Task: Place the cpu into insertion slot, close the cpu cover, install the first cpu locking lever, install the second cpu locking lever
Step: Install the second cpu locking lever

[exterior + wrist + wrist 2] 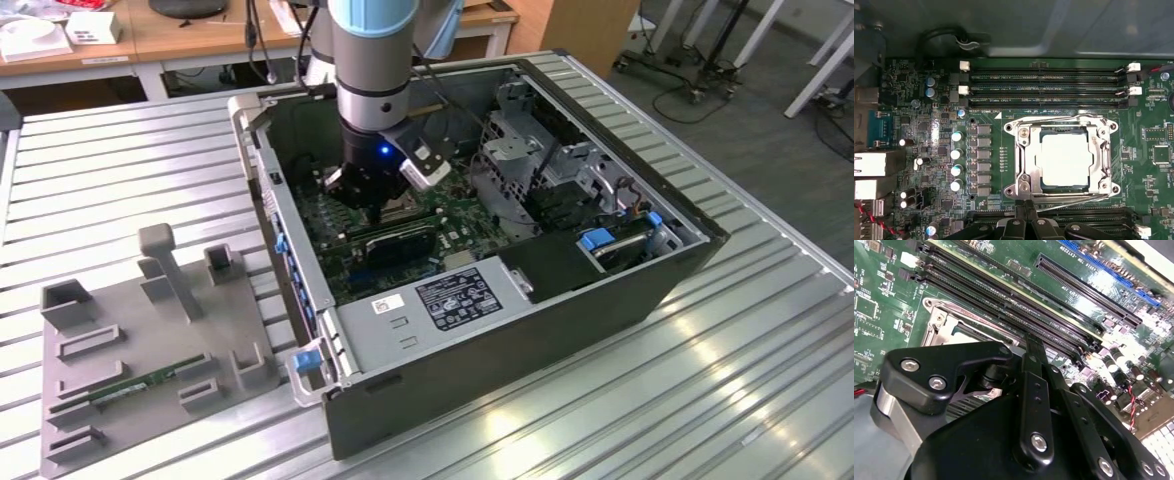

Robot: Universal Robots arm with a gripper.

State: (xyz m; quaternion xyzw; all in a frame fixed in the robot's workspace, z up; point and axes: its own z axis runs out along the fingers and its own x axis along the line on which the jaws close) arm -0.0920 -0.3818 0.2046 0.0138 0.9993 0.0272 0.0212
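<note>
Hovering low over the board, your pincer (1026,220) sits just beside the cpu cover (1063,156); it is shut.

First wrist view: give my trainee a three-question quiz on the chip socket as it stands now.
1. True or false: the chip already lies in the socket.
2. The metal cover is: A) down over the chip, B) standing open, C) removed.
3. Fill in: in the exterior view the gripper hangs inside the computer ____.

Key: 1 true; 2 A; 3 case.
</note>
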